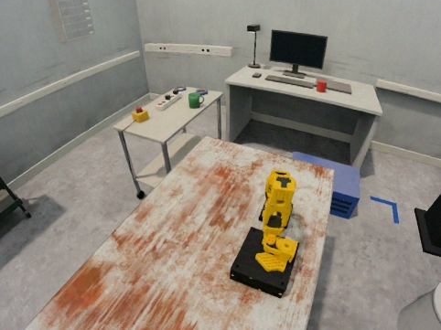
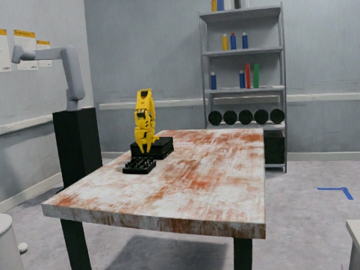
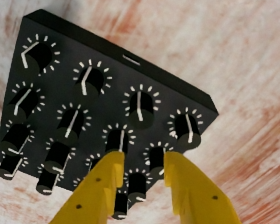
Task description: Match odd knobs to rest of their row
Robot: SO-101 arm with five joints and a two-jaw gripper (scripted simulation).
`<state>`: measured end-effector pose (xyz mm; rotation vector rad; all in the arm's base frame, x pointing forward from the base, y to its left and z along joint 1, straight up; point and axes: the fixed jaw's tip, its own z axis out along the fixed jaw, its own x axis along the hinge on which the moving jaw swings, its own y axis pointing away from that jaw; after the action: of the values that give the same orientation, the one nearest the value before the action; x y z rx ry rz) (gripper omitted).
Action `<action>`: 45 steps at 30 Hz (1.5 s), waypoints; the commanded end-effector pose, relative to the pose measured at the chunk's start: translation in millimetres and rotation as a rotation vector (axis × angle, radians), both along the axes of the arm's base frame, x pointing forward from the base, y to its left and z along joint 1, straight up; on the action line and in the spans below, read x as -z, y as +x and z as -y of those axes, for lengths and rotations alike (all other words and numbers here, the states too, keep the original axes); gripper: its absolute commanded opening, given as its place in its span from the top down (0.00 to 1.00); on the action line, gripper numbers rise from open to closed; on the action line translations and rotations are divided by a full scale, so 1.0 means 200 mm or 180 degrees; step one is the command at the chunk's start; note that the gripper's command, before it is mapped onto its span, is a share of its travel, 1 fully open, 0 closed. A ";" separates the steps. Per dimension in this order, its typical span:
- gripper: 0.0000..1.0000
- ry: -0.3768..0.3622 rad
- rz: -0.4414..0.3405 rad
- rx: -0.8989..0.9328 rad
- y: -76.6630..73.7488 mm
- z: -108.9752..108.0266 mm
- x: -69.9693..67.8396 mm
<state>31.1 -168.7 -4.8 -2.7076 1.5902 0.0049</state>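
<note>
The black knob box [image 2: 137, 171] [image 3: 80, 40] lies on the table, turned at a slant in the wrist view, with four rows of black knobs bearing white pointer lines. Along its upper edge, the far-left knob [image 3: 39, 56] has a more slanted line than the knob [image 3: 140, 106] third along. Row letters and exact marks cannot be read. My gripper [image 2: 145, 152] [image 3: 143, 157] is open by a narrow gap, with nothing held. Its tips hang above the box, over its lower right part in the wrist view. The fingers hide some lower knobs. The arm hides the box in the top view.
The arm's black base [image 1: 261, 262] [image 2: 161, 149] stands on the rust-streaked table [image 1: 183, 233] [image 2: 209, 183], behind the box in the exterior view. A white trolley [image 1: 160, 123], a desk [image 1: 357, 97] and a shelf rack [image 2: 243, 50] stand away from the table.
</note>
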 end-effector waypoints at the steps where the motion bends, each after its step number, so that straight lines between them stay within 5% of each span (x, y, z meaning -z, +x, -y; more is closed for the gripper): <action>1: 0.92 -0.0015 0.0007 0.0064 0.00 0.01 -0.01; 32: 0.92 -0.0016 0.0007 0.1383 0.00 -0.01 -0.01; 45: 0.92 -0.0016 0.0006 0.2635 0.00 -0.02 -0.01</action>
<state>30.1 -163.2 -4.8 -1.9635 2.4521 0.0056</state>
